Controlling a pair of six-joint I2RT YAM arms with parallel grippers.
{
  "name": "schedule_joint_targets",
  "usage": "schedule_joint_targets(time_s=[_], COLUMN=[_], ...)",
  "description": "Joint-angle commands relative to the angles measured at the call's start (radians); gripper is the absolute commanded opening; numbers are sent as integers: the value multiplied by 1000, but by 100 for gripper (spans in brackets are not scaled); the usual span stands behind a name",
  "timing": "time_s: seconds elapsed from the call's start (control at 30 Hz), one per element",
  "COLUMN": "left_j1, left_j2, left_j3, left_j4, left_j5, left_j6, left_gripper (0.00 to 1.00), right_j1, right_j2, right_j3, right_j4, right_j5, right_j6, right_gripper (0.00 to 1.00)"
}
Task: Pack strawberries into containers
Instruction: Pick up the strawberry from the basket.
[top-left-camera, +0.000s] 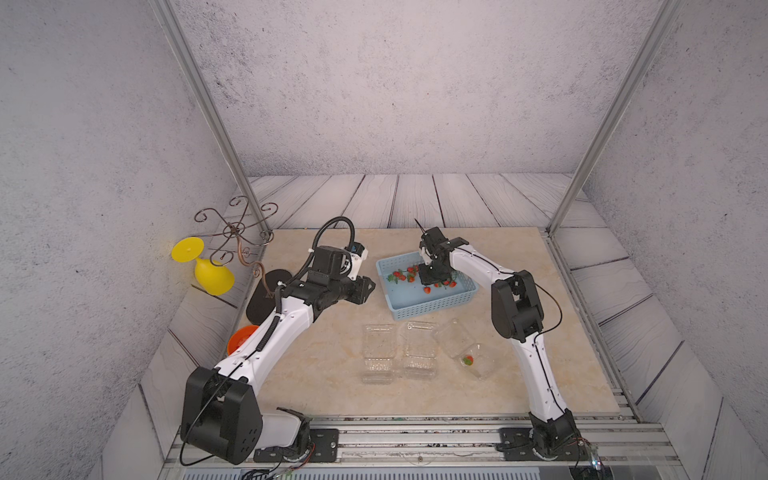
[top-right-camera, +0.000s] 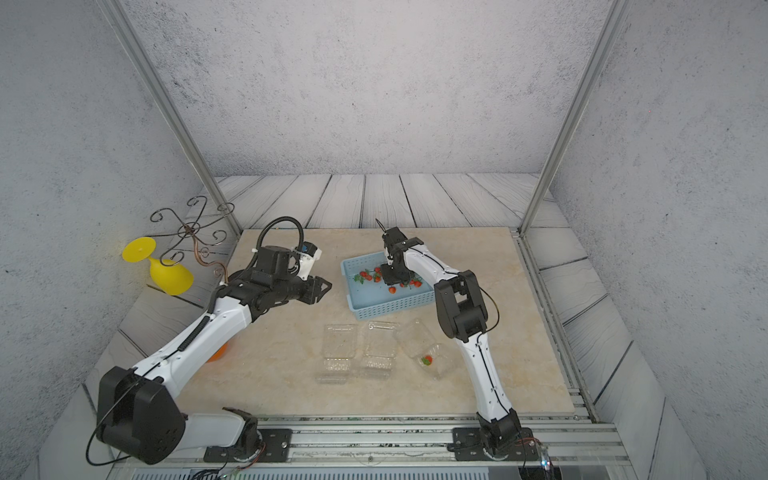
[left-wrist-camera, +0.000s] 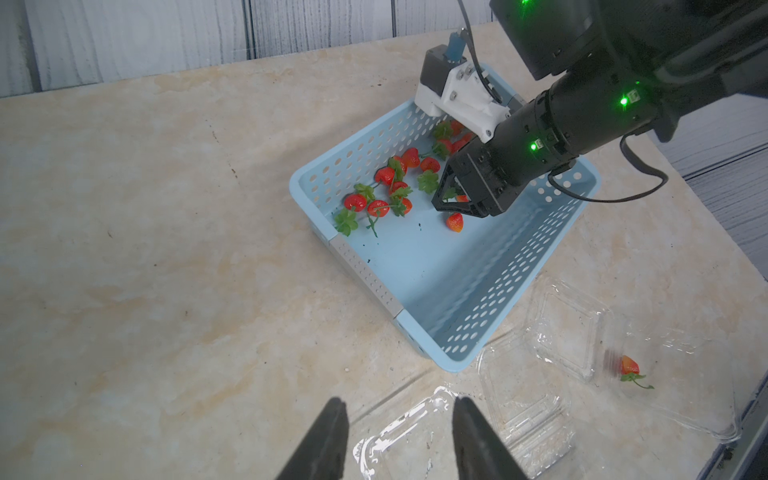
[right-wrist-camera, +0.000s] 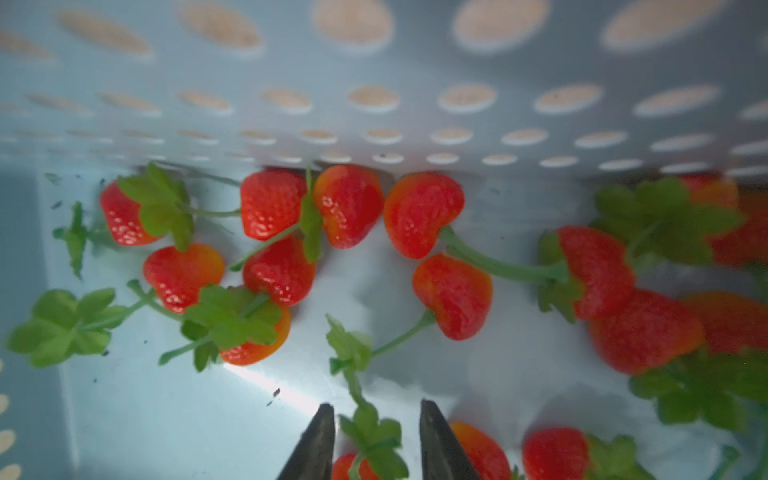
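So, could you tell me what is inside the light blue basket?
Strawberries lie in the far half of the basket, with the right gripper among them, jaws astride a leafy cap. In both top views the gripper covers some berries.
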Motion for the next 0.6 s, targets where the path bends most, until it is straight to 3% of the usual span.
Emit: schedule_joint_targets(time_s=[0.0, 0.3, 0.57], left_j1=[7, 8, 8], left_j2=[-9, -18, -29], left_j3=[25, 26, 25], left_j4=[-3, -4, -3], left_j5=[6, 8, 9], left_j6=[13, 11, 8], left_gripper=[45, 45, 45], right_j1=[3, 4, 2], right_j2=[34, -26, -153], right_j3=[26, 19, -22], right_j4=[-26, -42, -30], right_j5=[30, 59, 51], right_j6=[19, 15, -7], right_gripper=[28, 1, 0])
